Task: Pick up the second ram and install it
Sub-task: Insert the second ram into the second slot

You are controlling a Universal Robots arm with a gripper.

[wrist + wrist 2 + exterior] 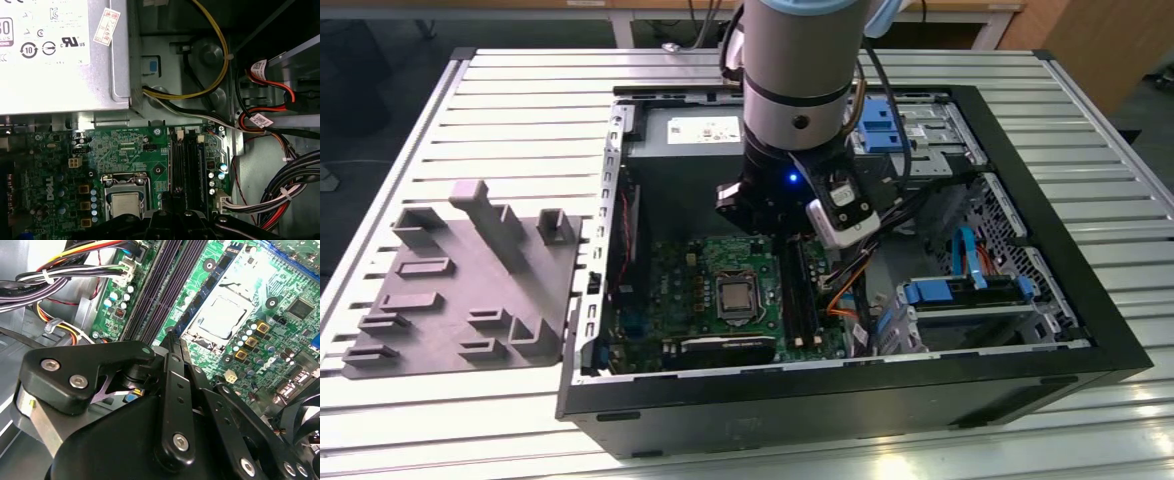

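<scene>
My gripper (785, 240) hangs inside the open computer case (1067, 330), just over the long black memory slots (797, 295) of the green motherboard (687, 285). In both wrist views its black fingers (172, 370) come together at the near end of the slots (160, 285) (189, 160), beside the silver processor socket (220, 317) (125, 202). The gripper (171, 337) (172, 212) looks shut. The second ram is hidden: I cannot tell whether it sits between the fingers or in a slot.
A grey moulded holder (467, 280) lies on the slatted table on the exterior view's left. Inside the case are the silver power supply (55, 50), bundled cables (65, 275) (280, 200) next to the slots, and blue drive brackets (961, 290).
</scene>
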